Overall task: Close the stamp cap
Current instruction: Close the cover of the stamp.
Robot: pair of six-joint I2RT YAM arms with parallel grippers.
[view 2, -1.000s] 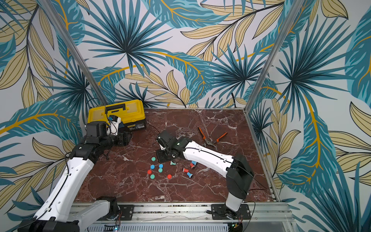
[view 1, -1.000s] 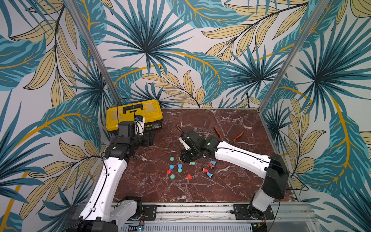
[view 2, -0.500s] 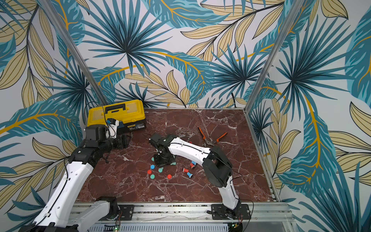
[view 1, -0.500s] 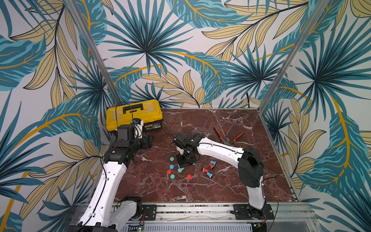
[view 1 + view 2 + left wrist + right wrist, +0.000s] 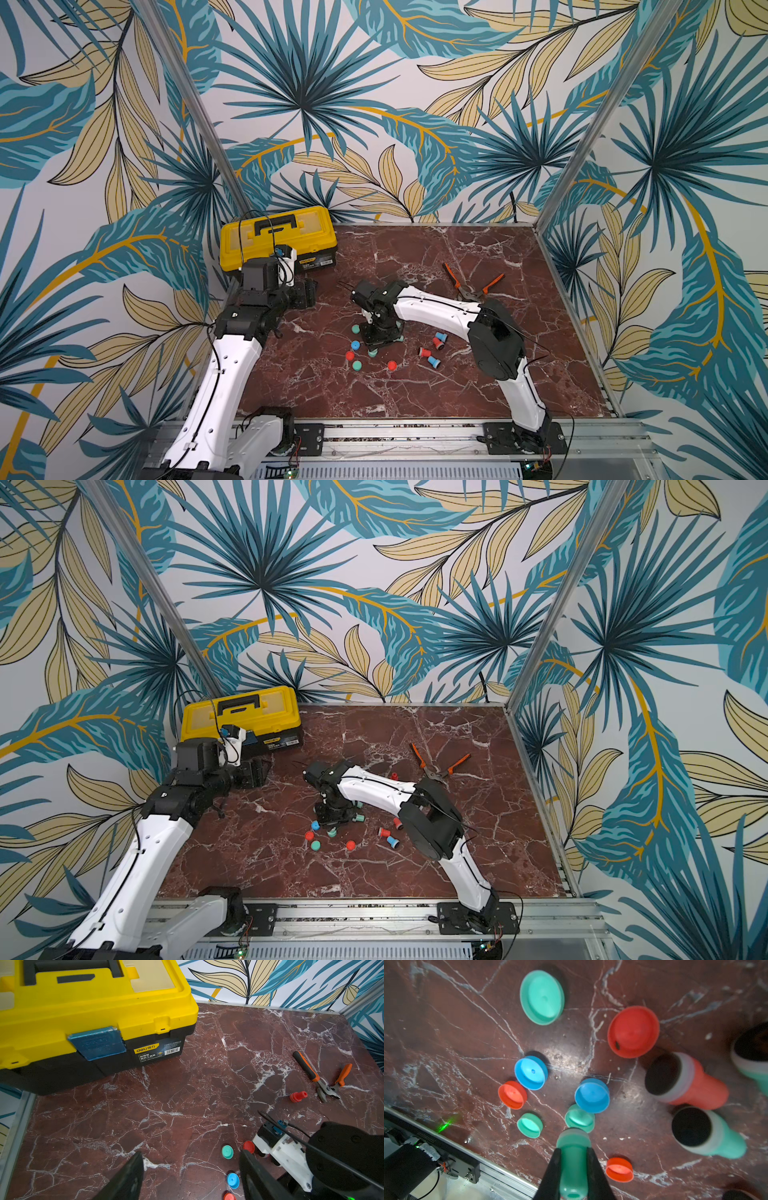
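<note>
My right gripper (image 5: 573,1152) is shut on a green stamp (image 5: 572,1167) and points straight down over the group of caps (image 5: 380,332). The stamp's wide end hangs right over a green cap (image 5: 579,1119) lying open side up; whether they touch I cannot tell. Around it lie several loose caps: blue (image 5: 592,1095), blue (image 5: 531,1072), red (image 5: 512,1095), green (image 5: 529,1125), red (image 5: 619,1169). Two uncapped stamps, a red stamp (image 5: 685,1082) and a green stamp (image 5: 708,1134), lie on their sides. My left gripper (image 5: 191,1155) is open and holds nothing, off to the left (image 5: 309,293).
A yellow toolbox (image 5: 278,235) stands shut at the back left corner. Orange-handled pliers (image 5: 471,286) lie at the back right, with a red stamp (image 5: 298,1096) beside them. Further stamps (image 5: 432,351) lie to the right of the caps. Metal posts and walls border the marble table (image 5: 415,395).
My right arm has come down and turned its gripper downward, bringing the green stamp over the caps. The left arm has barely moved.
</note>
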